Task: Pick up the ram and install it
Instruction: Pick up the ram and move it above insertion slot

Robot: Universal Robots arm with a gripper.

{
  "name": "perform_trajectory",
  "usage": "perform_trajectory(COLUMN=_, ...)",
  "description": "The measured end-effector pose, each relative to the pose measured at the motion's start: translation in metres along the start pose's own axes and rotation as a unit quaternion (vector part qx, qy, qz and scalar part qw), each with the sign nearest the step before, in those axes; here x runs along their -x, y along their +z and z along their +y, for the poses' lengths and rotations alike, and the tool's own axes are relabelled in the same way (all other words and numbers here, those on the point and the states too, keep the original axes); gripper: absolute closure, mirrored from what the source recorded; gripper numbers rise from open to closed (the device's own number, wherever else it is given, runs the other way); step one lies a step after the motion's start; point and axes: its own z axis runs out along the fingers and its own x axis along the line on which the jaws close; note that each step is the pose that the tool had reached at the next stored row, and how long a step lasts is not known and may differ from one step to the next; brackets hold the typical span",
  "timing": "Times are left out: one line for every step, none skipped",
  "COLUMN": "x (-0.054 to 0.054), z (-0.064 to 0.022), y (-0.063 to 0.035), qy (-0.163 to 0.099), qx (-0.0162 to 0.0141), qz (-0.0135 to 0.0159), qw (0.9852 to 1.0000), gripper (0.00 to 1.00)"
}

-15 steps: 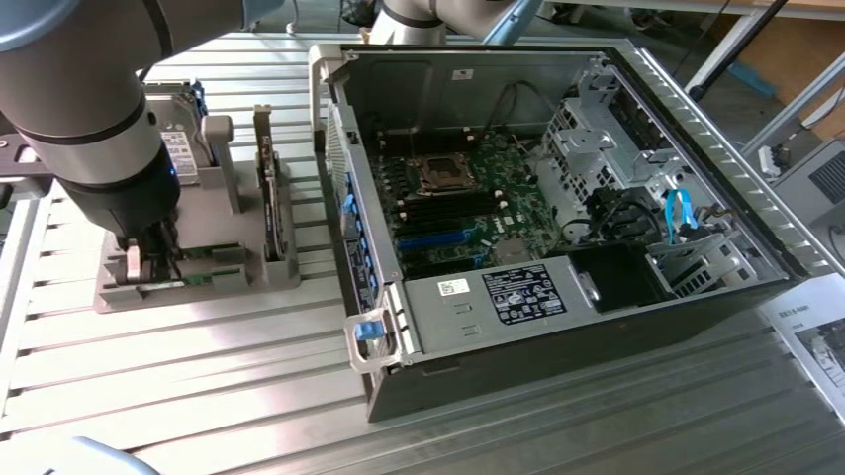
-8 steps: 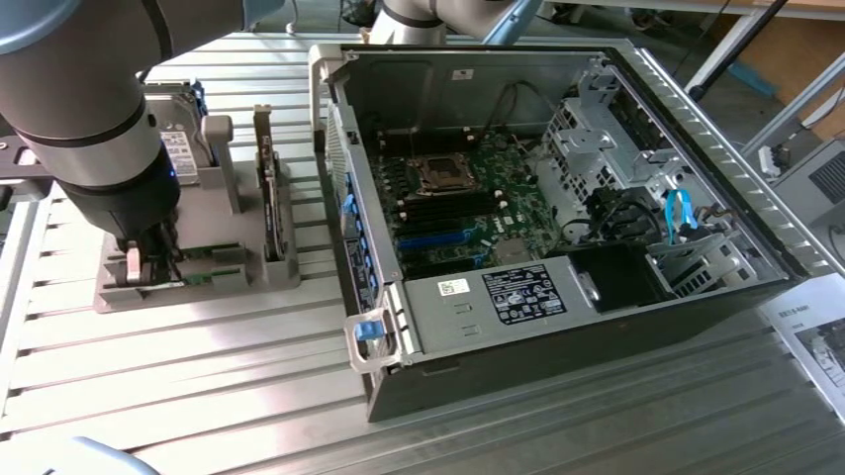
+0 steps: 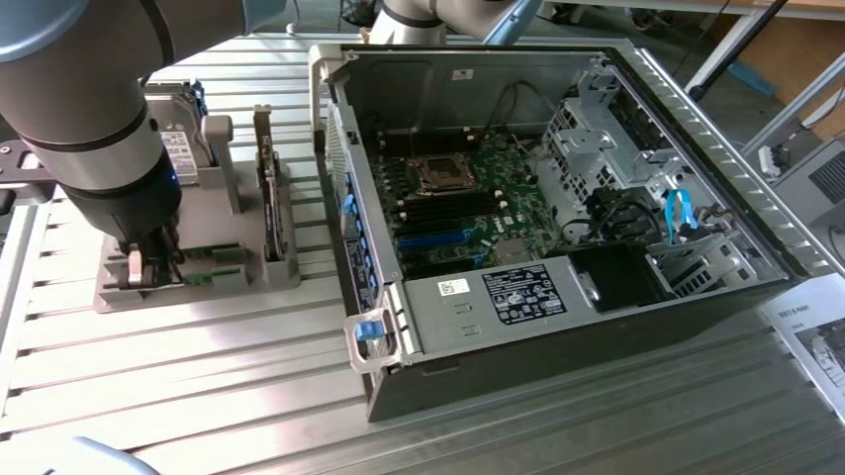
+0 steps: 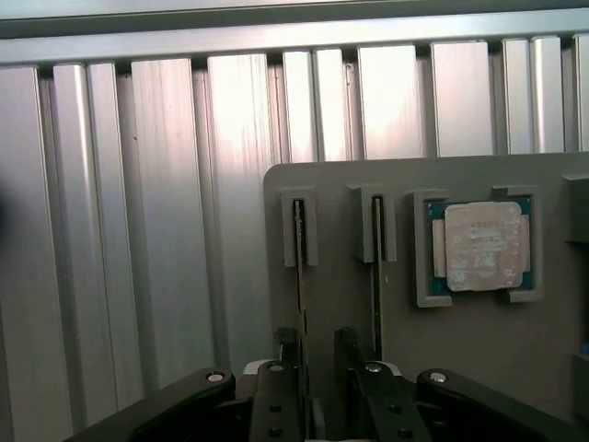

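The ram (image 4: 300, 267) is a thin green stick standing on edge in a slot of the grey holder (image 4: 340, 230). A second thin stick (image 4: 377, 258) stands in the neighbouring slot. My gripper (image 4: 317, 354) is open and low over the holder. The first stick's end runs in between the dark fingers (image 4: 285, 354), close to the inner side of one of them, and no squeeze on it shows. In the exterior view the gripper (image 3: 152, 269) reaches down into the holder (image 3: 119, 297) at the exterior view's left, beside the open computer case (image 3: 634, 297) with its motherboard (image 3: 489, 188).
On the holder sit a square processor chip (image 4: 479, 244), a silver hard drive with blue rails (image 3: 178, 139) and a taller upright card (image 3: 271, 198). The case has long memory slots (image 3: 422, 213) beside the processor socket (image 3: 442, 173). A ribbed aluminium table (image 3: 198, 376) lies all around.
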Motion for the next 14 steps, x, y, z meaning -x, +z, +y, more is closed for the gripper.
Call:
perform_trajectory(x=0.0, z=0.0, y=0.0005, qy=0.0, qx=0.0, qz=0.0, qw=1.0, gripper=0.7)
perform_trajectory(x=-0.0001, z=0.0, y=0.0007, qy=0.0, qx=0.0001, qz=0.0001, qw=1.0, gripper=0.7)
perform_trajectory(x=-0.0001, z=0.0, y=0.0007, qy=0.0, qx=0.0001, qz=0.0001, qw=1.0, gripper=0.7)
perform_trajectory(x=0.0, z=0.0, y=0.0007, qy=0.0, qx=0.0001, qz=0.0001, qw=1.0, gripper=0.7)
perform_trajectory(x=0.0, z=0.0, y=0.0007, qy=0.0, qx=0.0001, qz=0.0001, qw=1.0, gripper=0.7)
perform_trajectory(x=0.0, z=-0.0004, y=0.0009, qy=0.0, qx=-0.0001, qz=-0.0001, qw=1.0, gripper=0.7)
perform_trajectory(x=0.0001, z=-0.0016, y=0.001, qy=0.0, qx=-0.0001, qz=-0.0001, qw=1.0, gripper=0.7)
perform_trajectory(x=0.0002, z=-0.0029, y=0.0009, qy=0.0, qx=0.0, qz=0.0, qw=1.0, gripper=0.7)
perform_trajectory(x=0.0002, z=-0.004, y=0.0008, qy=0.0, qx=0.0, qz=0.0, qw=1.0, gripper=0.7)
perform_trajectory(x=0.0003, z=-0.005, y=0.0008, qy=0.0, qx=0.0, qz=0.0, qw=1.0, gripper=0.7)
perform_trajectory(x=0.0004, z=-0.0061, y=0.0008, qy=0.0, qx=0.0, qz=0.0, qw=1.0, gripper=0.7)
perform_trajectory(x=0.0005, z=-0.0071, y=0.0007, qy=0.0, qx=0.0, qz=0.0, qw=1.0, gripper=0.7)
perform_trajectory(x=0.0005, z=-0.0081, y=0.0007, qy=-0.001, qx=0.0, qz=0.0001, qw=1.0, gripper=0.7)
perform_trajectory(x=0.0006, z=-0.009, y=0.0008, qy=-0.001, qx=0.0, qz=0.0, qw=1.0, gripper=0.7)
